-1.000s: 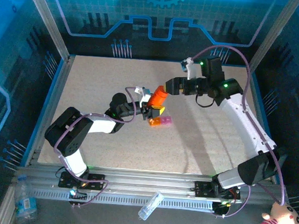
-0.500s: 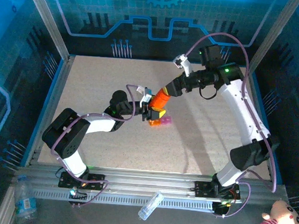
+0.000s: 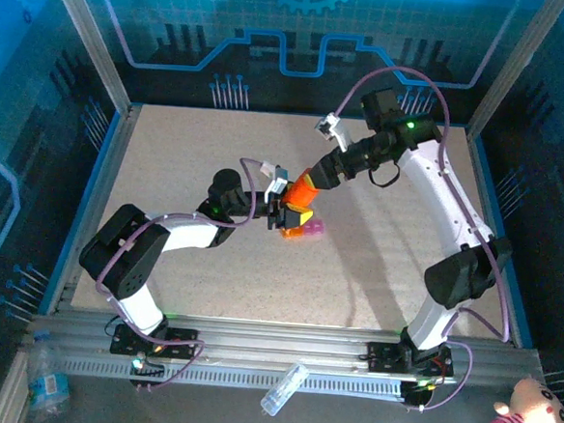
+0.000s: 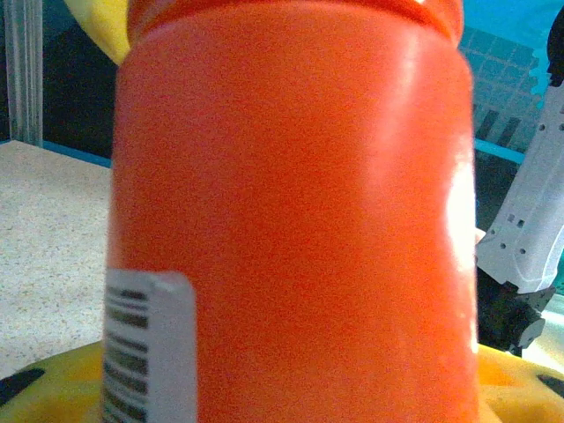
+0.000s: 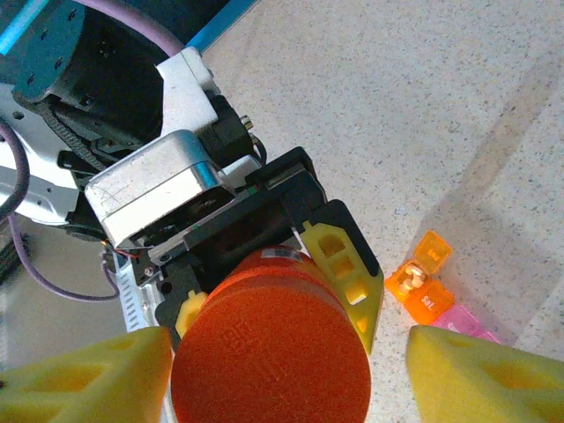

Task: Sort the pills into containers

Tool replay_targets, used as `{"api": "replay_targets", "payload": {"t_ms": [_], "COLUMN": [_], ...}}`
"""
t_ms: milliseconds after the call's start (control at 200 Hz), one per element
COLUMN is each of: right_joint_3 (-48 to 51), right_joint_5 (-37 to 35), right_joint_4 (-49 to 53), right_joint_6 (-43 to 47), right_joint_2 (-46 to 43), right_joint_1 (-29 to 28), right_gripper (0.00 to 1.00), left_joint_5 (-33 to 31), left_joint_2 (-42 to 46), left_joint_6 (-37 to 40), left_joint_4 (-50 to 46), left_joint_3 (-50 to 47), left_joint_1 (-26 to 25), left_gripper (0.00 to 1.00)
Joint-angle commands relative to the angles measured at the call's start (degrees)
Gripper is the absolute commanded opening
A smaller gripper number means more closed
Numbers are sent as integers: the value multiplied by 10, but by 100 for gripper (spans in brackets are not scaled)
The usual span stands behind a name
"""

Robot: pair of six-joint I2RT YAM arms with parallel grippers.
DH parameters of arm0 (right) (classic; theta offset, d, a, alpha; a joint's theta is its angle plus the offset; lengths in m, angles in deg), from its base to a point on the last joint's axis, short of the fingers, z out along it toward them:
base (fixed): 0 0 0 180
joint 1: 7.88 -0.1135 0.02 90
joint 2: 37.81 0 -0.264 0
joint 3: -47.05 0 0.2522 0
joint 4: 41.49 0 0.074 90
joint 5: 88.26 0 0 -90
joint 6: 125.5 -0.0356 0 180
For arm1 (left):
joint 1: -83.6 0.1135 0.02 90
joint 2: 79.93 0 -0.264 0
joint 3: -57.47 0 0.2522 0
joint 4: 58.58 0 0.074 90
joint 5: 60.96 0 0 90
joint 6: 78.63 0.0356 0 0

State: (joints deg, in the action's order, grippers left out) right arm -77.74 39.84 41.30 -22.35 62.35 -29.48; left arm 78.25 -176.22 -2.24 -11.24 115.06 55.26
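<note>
two colours mark the joined translucent containers: orange and pink.

A pink plush toy sits outside the table.

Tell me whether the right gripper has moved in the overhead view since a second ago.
Yes. The right gripper has turned almost on the spot, and now angles down over the orange bottle.
</note>
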Motion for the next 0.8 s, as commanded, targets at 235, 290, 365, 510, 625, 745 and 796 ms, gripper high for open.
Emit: {"api": "replay_targets", "payload": {"t_ms": [235,290,365,510,625,745,796], "right_joint_3": [27,38,57,89,109,155,182], "right_joint_5": [35,39,32,2,-44,-91,-86], "right_joint_4": [-6,-12,-23,-55,-88,-145,-176], "right_joint_6": [-5,-11,-24,-76,-157,-242,-272], "right_joint_2": [-7,-12,-21,-35,-38,-55,-66], "right_joint_1": [-5,-5,-5,-9,-15,-26,-30], "right_gripper": [53,51,48,43,39,38,38], "left_joint_5": [17,17,17,15,12,7,5], "left_joint_2": [13,12,10,8,5,2,1], "left_joint_6": [2,1,-1,0,2,6,8], "left_joint_4": [7,7,7,5,4,5,4], "left_joint_3": [24,26,30,36,40,41,42], "left_joint_1": [-1,-1,0,-1,-1,0,0], "left_gripper": [0,0,0,0,0,0,0]}}
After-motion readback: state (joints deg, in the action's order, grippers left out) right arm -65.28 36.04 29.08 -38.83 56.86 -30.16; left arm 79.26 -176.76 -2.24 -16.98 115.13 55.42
